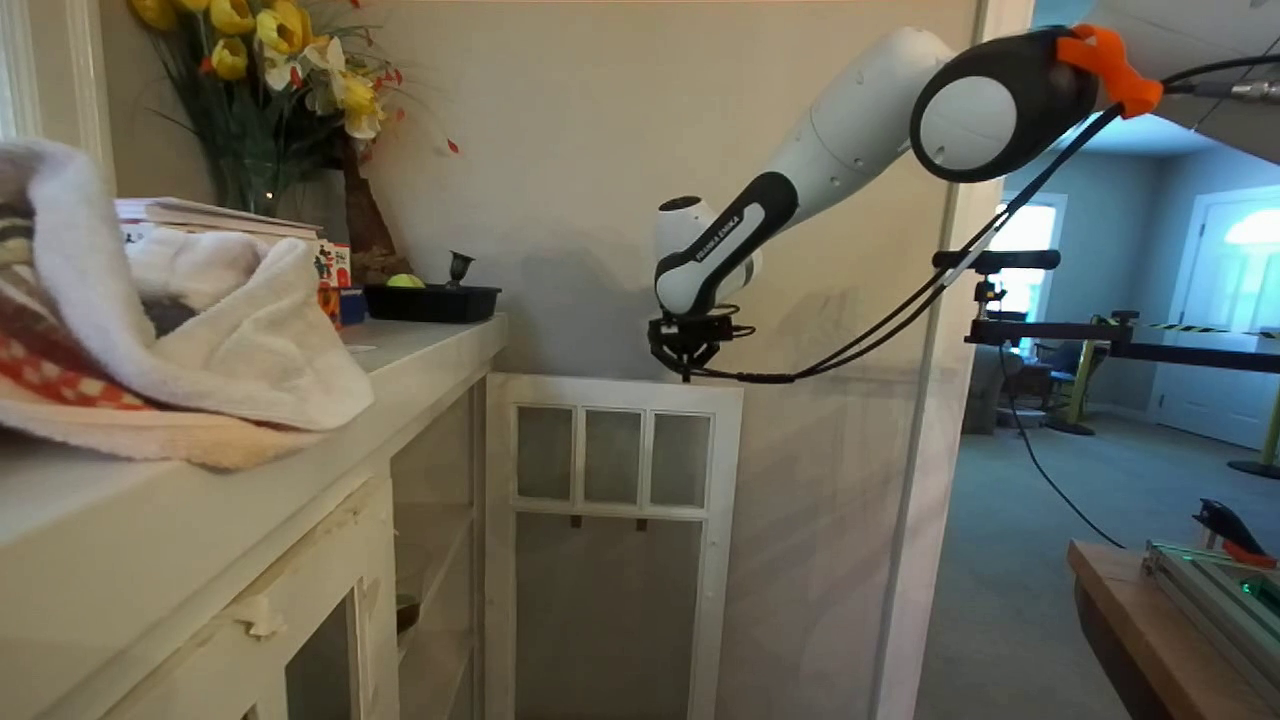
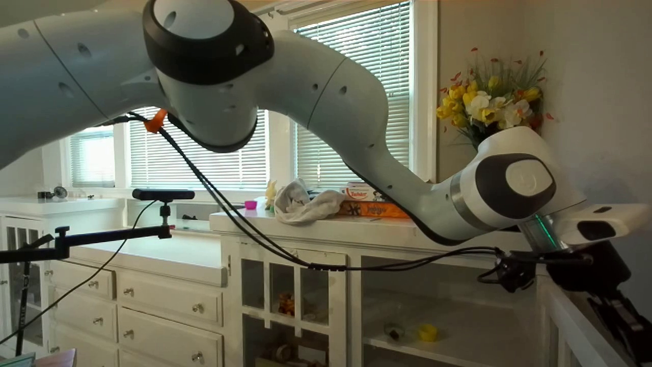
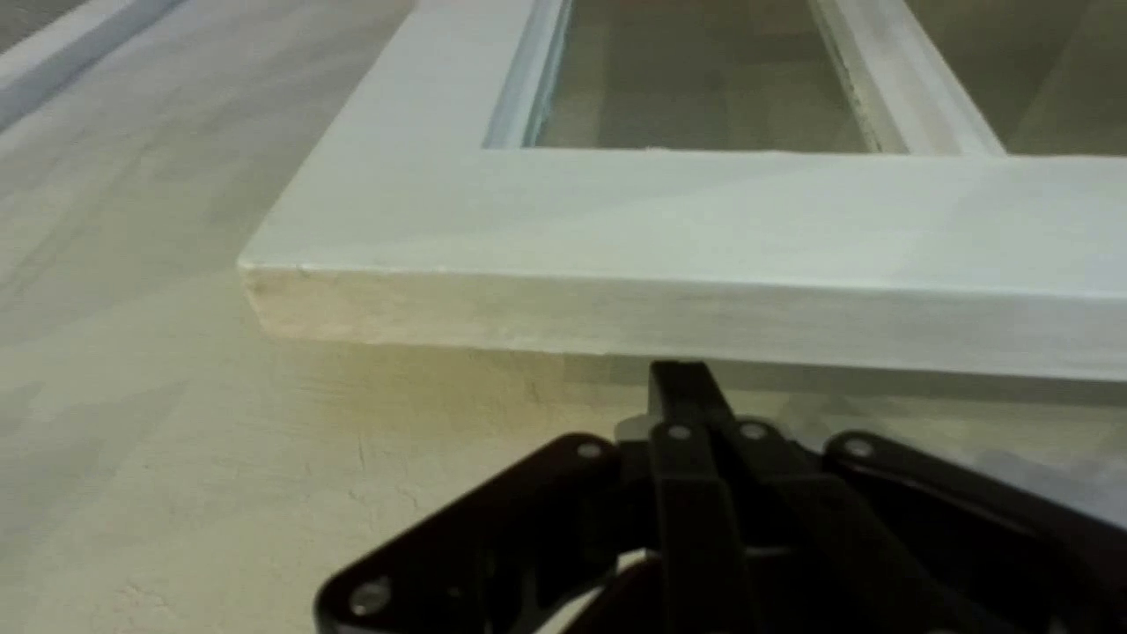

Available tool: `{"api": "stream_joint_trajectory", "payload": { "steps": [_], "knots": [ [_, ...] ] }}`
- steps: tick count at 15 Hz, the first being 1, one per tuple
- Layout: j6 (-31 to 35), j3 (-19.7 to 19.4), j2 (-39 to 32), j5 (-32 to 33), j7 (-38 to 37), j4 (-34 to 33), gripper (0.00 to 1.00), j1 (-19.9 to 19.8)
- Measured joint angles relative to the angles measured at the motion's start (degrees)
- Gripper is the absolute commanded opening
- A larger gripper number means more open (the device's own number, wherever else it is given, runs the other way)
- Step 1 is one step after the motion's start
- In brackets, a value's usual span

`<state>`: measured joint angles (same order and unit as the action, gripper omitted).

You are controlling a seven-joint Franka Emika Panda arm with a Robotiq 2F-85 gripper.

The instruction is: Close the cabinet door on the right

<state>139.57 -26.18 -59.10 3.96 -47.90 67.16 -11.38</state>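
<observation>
one gripper, its two fingers pinched together, and just below it there's one white cabinet door sitting wide open, three little square openings up top

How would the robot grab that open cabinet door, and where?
Probably by the top edge of the cabinet door, near its free corner, from above with the jaws straddling it: that edge is straight, slim and uncovered, while the wall stands behind the door.
</observation>
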Motion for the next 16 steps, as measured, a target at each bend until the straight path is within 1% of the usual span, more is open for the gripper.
{"api": "stream_joint_trajectory", "payload": {
  "steps": [3, 8, 11, 13, 16],
  "knots": [
    [-7.12, 0.98, 1.03, -0.37, 1.37, -0.77, 0.00, -0.18],
    [-21.02, 5.05, 4.83, -2.86, 6.42, -1.65, 0.00, -1.32],
    [-28.13, 7.31, 5.88, -3.28, 7.47, -2.98, 0.00, -2.41],
    [-27.50, 6.96, 5.93, -3.16, 7.42, -3.40, 0.00, -2.34],
    [-22.60, 5.80, 6.34, -2.75, 7.41, -3.50, 0.00, -1.89]
  ]
}}
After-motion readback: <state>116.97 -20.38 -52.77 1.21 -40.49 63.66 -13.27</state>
